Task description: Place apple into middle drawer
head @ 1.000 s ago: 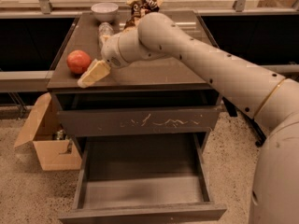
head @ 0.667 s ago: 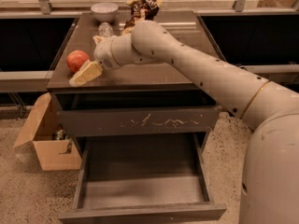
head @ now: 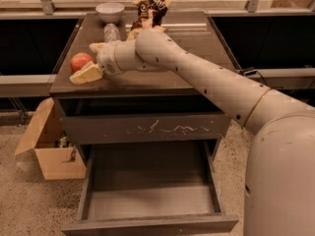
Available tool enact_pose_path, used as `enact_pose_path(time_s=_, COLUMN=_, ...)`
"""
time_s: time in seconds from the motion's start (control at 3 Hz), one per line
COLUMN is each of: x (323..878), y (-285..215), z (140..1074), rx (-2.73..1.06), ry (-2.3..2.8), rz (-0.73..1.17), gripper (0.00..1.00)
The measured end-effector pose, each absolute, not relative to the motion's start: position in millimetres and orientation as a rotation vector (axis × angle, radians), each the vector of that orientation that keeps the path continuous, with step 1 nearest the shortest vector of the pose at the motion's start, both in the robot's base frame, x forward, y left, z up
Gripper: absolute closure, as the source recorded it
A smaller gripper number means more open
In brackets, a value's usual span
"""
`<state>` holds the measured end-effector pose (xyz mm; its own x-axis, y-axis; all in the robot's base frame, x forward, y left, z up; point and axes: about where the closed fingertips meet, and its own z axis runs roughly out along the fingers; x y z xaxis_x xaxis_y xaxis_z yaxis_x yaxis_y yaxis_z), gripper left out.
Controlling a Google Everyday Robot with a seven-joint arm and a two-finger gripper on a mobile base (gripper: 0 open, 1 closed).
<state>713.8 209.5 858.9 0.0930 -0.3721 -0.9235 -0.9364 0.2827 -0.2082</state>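
The red-orange apple (head: 78, 61) sits on the dark cabinet top (head: 192, 43) near its front left corner. My gripper (head: 84, 63) reaches in from the right, open, with one pale finger (head: 86, 74) in front of the apple and the other finger (head: 97, 46) behind it. I cannot tell whether the fingers touch the apple. The middle drawer (head: 147, 200) is pulled out wide open low in front of the cabinet; its grey floor is bare. The drawer front with pale scratch marks (head: 147, 128) above it is closed.
A clear plastic bottle (head: 111, 32) lies on the cabinet top behind the gripper, with a white bowl (head: 110, 10) and a snack bag (head: 150, 8) at the back. An open cardboard box (head: 49, 151) stands on the floor left of the cabinet.
My gripper has moved left across the cabinet top, from beside the apple to having its fingers on either side of it. The apple and the drawer have not moved.
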Motion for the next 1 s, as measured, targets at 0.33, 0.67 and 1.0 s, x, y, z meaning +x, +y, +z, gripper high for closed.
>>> enact_pose_path(time_s=0.33, x=720.4, y=217.8, z=849.4, rx=-1.271, ry=1.476, rz=0.688, gripper=0.48)
enact_pose_path(time_s=0.67, x=726.8, y=229.5, z=841.8, rx=-1.268, ry=1.461, rz=0.722, gripper=0.7)
enact_pose_path(time_s=1.0, x=709.5, y=217.0, z=869.8, rx=-1.254, ry=1.361, rz=0.743, gripper=1.0)
